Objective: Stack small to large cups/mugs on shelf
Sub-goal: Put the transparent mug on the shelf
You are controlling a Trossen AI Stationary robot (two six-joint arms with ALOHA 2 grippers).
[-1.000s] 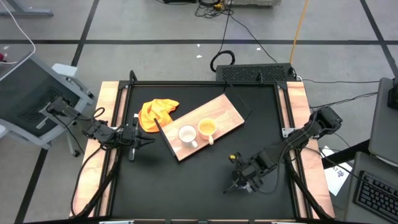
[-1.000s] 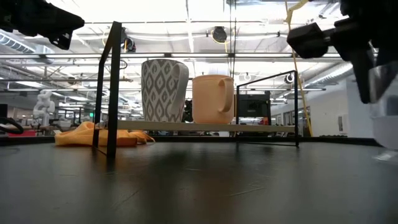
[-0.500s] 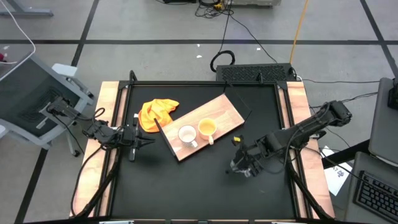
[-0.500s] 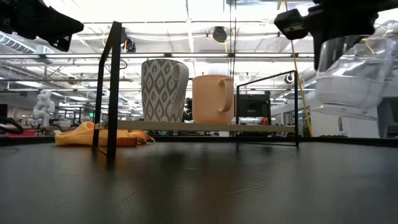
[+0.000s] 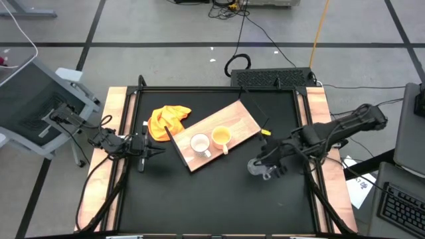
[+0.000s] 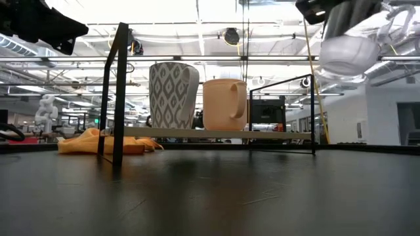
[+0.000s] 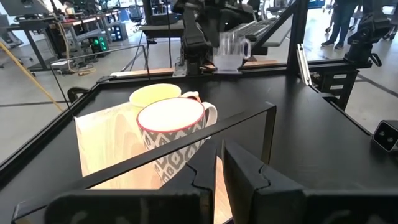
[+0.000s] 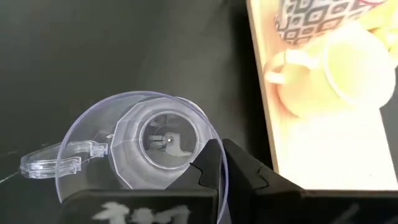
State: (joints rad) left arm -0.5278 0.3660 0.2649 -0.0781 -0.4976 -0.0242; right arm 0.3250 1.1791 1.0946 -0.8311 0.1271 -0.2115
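Beyond the right gripper [image 5: 265,166], on the wooden shelf [image 5: 239,119], stand two mugs side by side, nearly touching. Both look empty from above. The white mug [image 5: 200,143] has a grey diamond pattern on its outside, a red rim and a white inside; its handle [image 7: 211,115] shows in the left wrist view. The yellow-orange mug [image 5: 221,137] sits next to it, closer to the right gripper, plain and glossy, with its handle [image 6: 237,105] toward the low camera.

The right gripper pinches the clear glass cup [image 5: 257,167] by its rim and holds it in the air above the black bench [image 5: 199,199], just off the shelf's near corner. The cup is tilted, see-through, faceted toward the base, with a clear handle [image 8: 50,162], and nothing in it.

The left gripper [image 5: 147,147] waits at the bench's left edge, its fingers pressed close together, near a crumpled yellow-orange cloth [image 5: 166,119]. No readable writing shows on any vessel.
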